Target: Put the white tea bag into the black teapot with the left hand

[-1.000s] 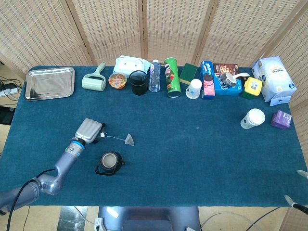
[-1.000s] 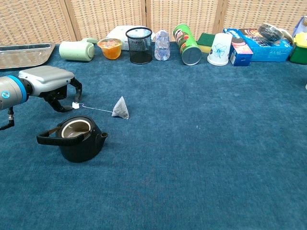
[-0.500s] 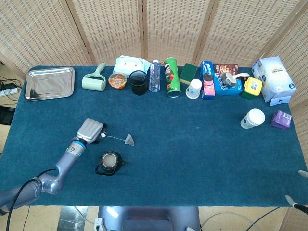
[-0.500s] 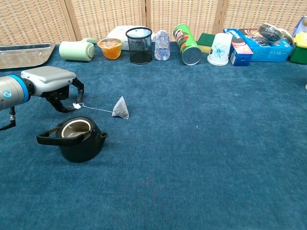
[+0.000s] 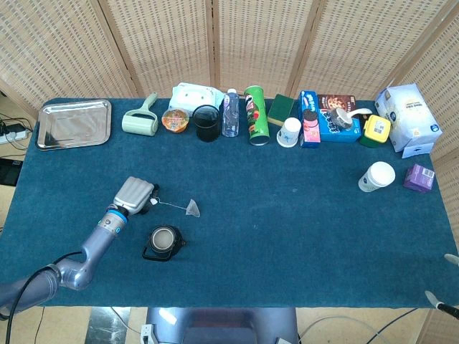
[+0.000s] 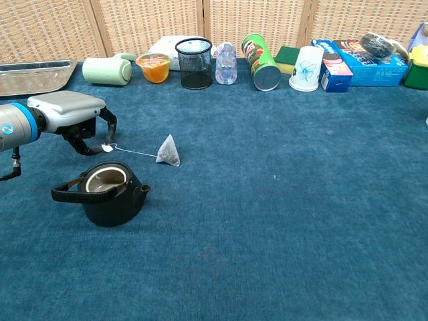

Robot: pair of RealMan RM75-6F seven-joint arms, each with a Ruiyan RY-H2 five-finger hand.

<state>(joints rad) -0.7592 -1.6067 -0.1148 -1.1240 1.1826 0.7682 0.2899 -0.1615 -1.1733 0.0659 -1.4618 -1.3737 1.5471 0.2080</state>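
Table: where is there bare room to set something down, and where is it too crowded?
The table is bare through the middle and front, from the tea bag and black teapot across to the white lidded cup. The near left, around the left hand, is taken. The back edge is packed from the metal tray to the white boxes.

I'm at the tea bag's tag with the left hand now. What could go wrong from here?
1. The left hand has its fingers only at the small paper tag; a grip that thin may slip as you lift.
2. The tea bag lies at the far end of its string, so it may swing and miss the opening.
3. The black teapot sits close below the hand; its handle could get bumped.
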